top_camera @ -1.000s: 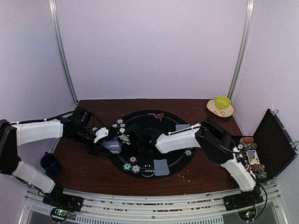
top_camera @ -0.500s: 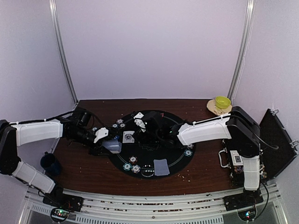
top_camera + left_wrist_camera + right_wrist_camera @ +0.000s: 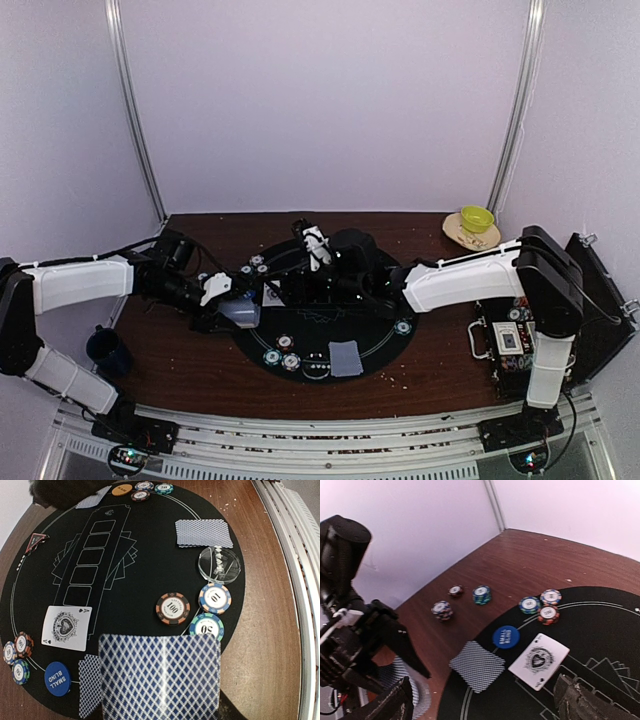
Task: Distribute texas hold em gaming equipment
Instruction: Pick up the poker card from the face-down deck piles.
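At the lower centre of the left wrist view, the left gripper [image 3: 234, 307] clamps the card deck [image 3: 160, 677]; the right gripper [image 3: 485, 704] gapes wide, empty. Chips [image 3: 172, 608], an ace [image 3: 66, 628] and face-down cards [image 3: 203, 533] already lie on the mat [image 3: 150, 570]; more dealing seems left.

place: robot lab booth | signs: white walls [image 3: 320, 110], aluminium posts [image 3: 135, 120], mounting rail [image 3: 320, 445]

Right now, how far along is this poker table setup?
Done: an ace lies face up on the black mat, with face-down cards, chips and a blue button near its edge. In hand: the left tool grips a stack of cards; the right tool is open and empty. Left: the mat's printed card boxes are bare, so more dealing probably remains.
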You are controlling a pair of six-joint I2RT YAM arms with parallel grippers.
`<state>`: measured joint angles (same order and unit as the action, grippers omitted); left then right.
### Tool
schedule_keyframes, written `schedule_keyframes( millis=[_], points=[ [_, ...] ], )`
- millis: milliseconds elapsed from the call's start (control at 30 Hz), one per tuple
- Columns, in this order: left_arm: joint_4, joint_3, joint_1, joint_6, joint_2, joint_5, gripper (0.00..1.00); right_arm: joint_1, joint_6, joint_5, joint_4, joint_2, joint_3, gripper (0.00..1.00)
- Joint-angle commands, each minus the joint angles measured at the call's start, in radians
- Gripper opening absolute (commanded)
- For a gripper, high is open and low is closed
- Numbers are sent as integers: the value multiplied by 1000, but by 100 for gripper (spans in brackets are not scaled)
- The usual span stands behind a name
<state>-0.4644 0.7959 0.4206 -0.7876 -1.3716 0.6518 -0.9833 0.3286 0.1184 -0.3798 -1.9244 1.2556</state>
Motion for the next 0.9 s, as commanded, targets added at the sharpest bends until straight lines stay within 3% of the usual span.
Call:
schedule_keyframes(
  millis=[0, 667, 867],
  points=[
    [26, -4, 2, -8, 25, 26, 47, -11, 179, 219, -170, -23, -9, 100],
    [26, -3, 2, -11, 12, 31, 47, -46, 296, 385, -200, -270, 158, 100],
    [26, -4, 1, -11, 12, 31, 47, -45, 331, 380, -178, -324, 217, 93]
  ],
)
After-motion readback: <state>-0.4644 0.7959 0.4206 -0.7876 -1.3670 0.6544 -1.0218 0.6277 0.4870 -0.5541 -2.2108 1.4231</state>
